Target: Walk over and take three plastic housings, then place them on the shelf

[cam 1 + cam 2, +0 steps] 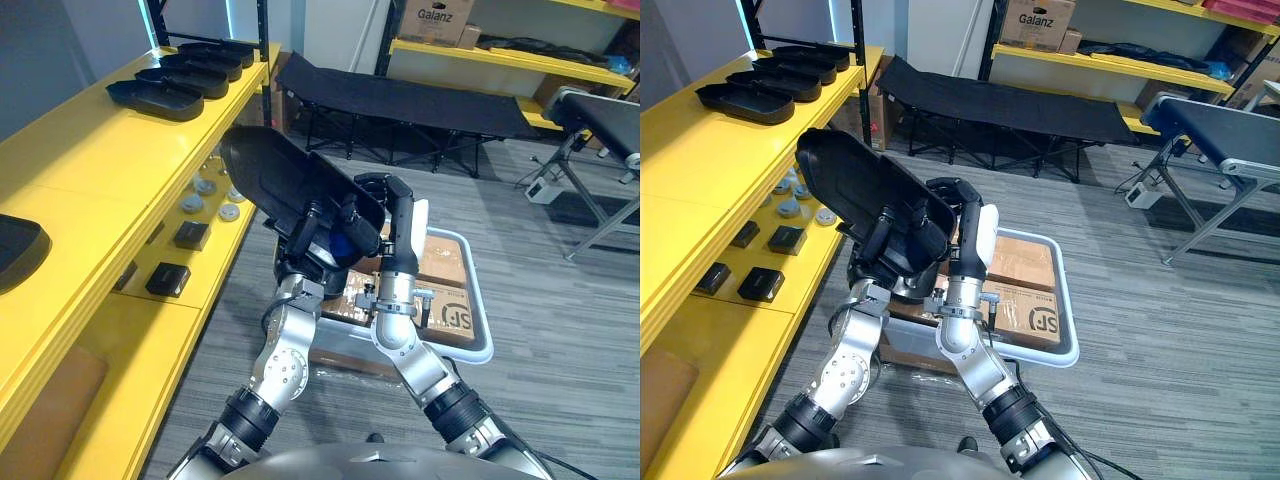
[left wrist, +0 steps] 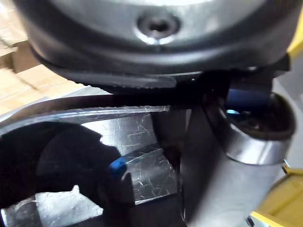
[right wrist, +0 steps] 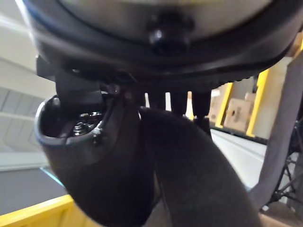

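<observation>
The floor (image 1: 560,340) is grey plank. A yellow metal shelf unit (image 1: 90,160) runs along the left side. A row of four black plastic housings (image 1: 185,75) lies at the far end of its top level. Small black boxes (image 1: 168,279) and round grey discs (image 1: 205,190) lie on the lower level. A black folding cot (image 1: 400,100) stands at the far centre.

A black oval plastic housing (image 1: 265,165) is held raised and tilted between both hands, just right of the shelf unit. The left hand (image 1: 318,235) has its fingers curled against the near underside of this housing. The right hand (image 1: 395,215) curls its fingers over the right edge, its black thumb inside the housing. Below the hands, a white plastic tray (image 1: 480,310) holds brown cardboard boxes (image 1: 445,265).
</observation>
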Robot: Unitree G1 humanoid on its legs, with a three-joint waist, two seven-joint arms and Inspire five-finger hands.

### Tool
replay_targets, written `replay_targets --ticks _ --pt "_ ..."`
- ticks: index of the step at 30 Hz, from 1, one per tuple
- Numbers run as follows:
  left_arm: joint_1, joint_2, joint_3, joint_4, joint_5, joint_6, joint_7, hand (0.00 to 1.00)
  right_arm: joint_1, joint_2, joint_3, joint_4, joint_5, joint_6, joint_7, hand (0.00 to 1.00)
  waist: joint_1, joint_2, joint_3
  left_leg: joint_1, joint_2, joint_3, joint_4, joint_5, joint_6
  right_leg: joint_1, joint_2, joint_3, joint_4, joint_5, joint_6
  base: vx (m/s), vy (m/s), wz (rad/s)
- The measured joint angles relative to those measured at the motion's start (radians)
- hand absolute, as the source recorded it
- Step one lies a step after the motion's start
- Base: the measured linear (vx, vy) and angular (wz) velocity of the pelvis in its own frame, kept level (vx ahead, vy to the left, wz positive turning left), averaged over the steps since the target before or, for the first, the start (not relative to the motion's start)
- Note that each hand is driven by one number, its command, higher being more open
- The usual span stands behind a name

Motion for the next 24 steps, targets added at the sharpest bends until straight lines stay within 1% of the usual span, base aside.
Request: replay_targets --ticks 2,3,4,6,7,8,10,11,13,15,16,18,19,20,21,24 --pt "0.000 -0.007 0.026 -0.002 0.189 0.000 0.048 0.00 0.033 0.006 0.006 0.000 0.048 -0.013 0.039 1.00 0.000 0.001 0.000 0.003 0.000 0.000 0.000 -0.004 -0.002 0.002 0.000 0.000 0.001 -0.002 -0.002 0.00 0.000 0.00" --pt "0.000 -0.009 0.031 -0.003 0.225 0.000 0.058 0.00 0.036 0.006 0.006 0.000 0.069 -0.018 0.050 1.00 0.000 0.001 0.000 0.003 0.000 0.000 0.000 -0.005 -0.002 0.002 0.000 0.000 0.001 -0.002 -0.003 0.00 0.000 0.00" --pt "0.001 -0.019 0.043 -0.007 0.311 0.002 0.096 0.00 0.042 0.006 0.005 -0.002 0.107 -0.024 0.079 1.00 0.001 0.001 0.000 0.003 0.000 0.000 0.000 -0.006 -0.002 0.002 0.000 0.000 0.003 -0.004 -0.004 0.00 0.000 0.00" --pt "0.010 -0.022 0.060 -0.028 0.421 0.012 0.129 0.00 0.058 0.006 -0.001 -0.018 0.161 -0.028 0.121 1.00 0.001 0.001 0.000 0.003 0.001 0.000 0.000 -0.007 -0.002 0.000 0.000 0.000 0.006 -0.005 -0.005 0.00 0.000 0.00" --pt "0.013 -0.022 0.066 -0.035 0.450 0.016 0.130 0.00 0.063 0.006 -0.003 -0.023 0.187 -0.035 0.137 1.00 0.001 0.001 0.000 0.003 0.001 0.000 0.000 -0.007 -0.002 0.000 0.000 0.000 0.008 -0.006 -0.006 0.00 0.000 0.00" --pt "0.019 -0.023 0.092 -0.055 0.514 0.038 0.136 0.00 0.080 0.005 -0.012 -0.033 0.241 -0.053 0.180 1.00 0.000 0.002 0.000 0.004 0.001 0.000 0.000 -0.008 -0.002 -0.002 -0.001 0.000 0.014 -0.009 -0.006 0.00 0.000 0.00" --pt "0.040 -0.022 0.131 -0.089 0.585 0.053 0.138 0.00 0.111 0.004 -0.032 -0.045 0.299 -0.074 0.233 1.00 -0.002 0.002 0.000 0.004 0.001 0.000 0.000 -0.009 -0.002 -0.002 -0.001 0.000 0.015 -0.010 -0.006 0.00 0.000 0.00" --pt "0.059 -0.020 0.163 -0.114 0.648 0.061 0.139 0.00 0.146 0.002 -0.058 -0.069 0.394 -0.093 0.300 1.00 -0.002 0.004 0.000 0.004 0.001 0.000 0.000 -0.010 -0.002 -0.003 -0.001 0.000 0.015 -0.010 -0.006 0.00 0.000 0.00" --pt "0.079 -0.017 0.196 -0.131 0.703 0.072 0.143 0.00 0.164 -0.005 -0.085 -0.070 0.470 -0.102 0.351 1.00 -0.002 0.005 -0.001 0.004 0.001 0.001 0.000 -0.010 -0.003 -0.002 -0.001 0.001 0.015 -0.010 -0.005 0.00 0.000 0.00" --pt "0.099 -0.014 0.265 -0.135 0.809 0.076 0.162 0.00 0.194 -0.025 -0.144 -0.071 0.573 -0.107 0.438 1.00 -0.001 0.009 0.000 0.004 0.001 0.002 0.000 -0.013 -0.005 -0.003 -0.001 0.002 0.015 -0.011 -0.005 0.00 0.000 0.00" --pt "0.107 -0.013 0.284 -0.137 0.834 0.076 0.168 0.00 0.201 -0.030 -0.159 -0.071 0.599 -0.107 0.461 1.00 -0.001 0.010 0.000 0.004 0.001 0.003 0.000 -0.014 -0.006 -0.004 -0.001 0.003 0.014 -0.011 -0.004 -0.01 0.002 -0.04" --pt "0.136 0.005 0.366 -0.139 0.917 0.082 0.185 0.00 0.229 -0.041 -0.230 -0.076 0.759 -0.110 0.582 1.00 -0.003 0.022 0.001 0.004 0.001 0.007 0.000 -0.018 -0.008 -0.007 -0.001 0.007 0.014 -0.012 -0.004 -0.01 0.002 -0.05" --pt "0.143 0.010 0.380 -0.139 0.933 0.084 0.186 0.00 0.235 -0.043 -0.246 -0.080 0.800 -0.110 0.612 1.00 -0.003 0.025 0.001 0.004 0.002 0.009 0.000 -0.020 -0.007 -0.010 0.000 0.009 0.014 -0.012 -0.004 -0.01 0.003 -0.08" --pt "0.164 0.023 0.404 -0.139 0.953 0.084 0.182 0.00 0.251 -0.051 -0.275 -0.094 0.883 -0.110 0.679 1.00 -0.001 0.033 -0.001 0.004 0.002 0.016 0.000 -0.020 -0.008 -0.016 0.000 0.015 0.014 -0.012 -0.004 0.00 0.003 -0.11" --pt "0.185 0.029 0.426 -0.139 0.982 0.083 0.164 0.00 0.264 -0.062 -0.295 -0.105 0.926 -0.110 0.731 1.00 0.001 0.039 -0.002 0.004 0.002 0.021 0.000 -0.022 -0.010 -0.018 0.000 0.020 0.013 -0.012 -0.004 0.00 0.003 -0.12" --pt "0.211 0.056 0.434 -0.135 1.006 0.083 0.125 0.00 0.278 -0.073 -0.335 -0.111 0.932 -0.110 0.795 1.00 0.002 0.044 -0.001 0.002 0.002 0.029 0.000 -0.023 -0.011 -0.029 0.000 0.029 0.013 -0.012 -0.003 0.00 0.001 -0.09"
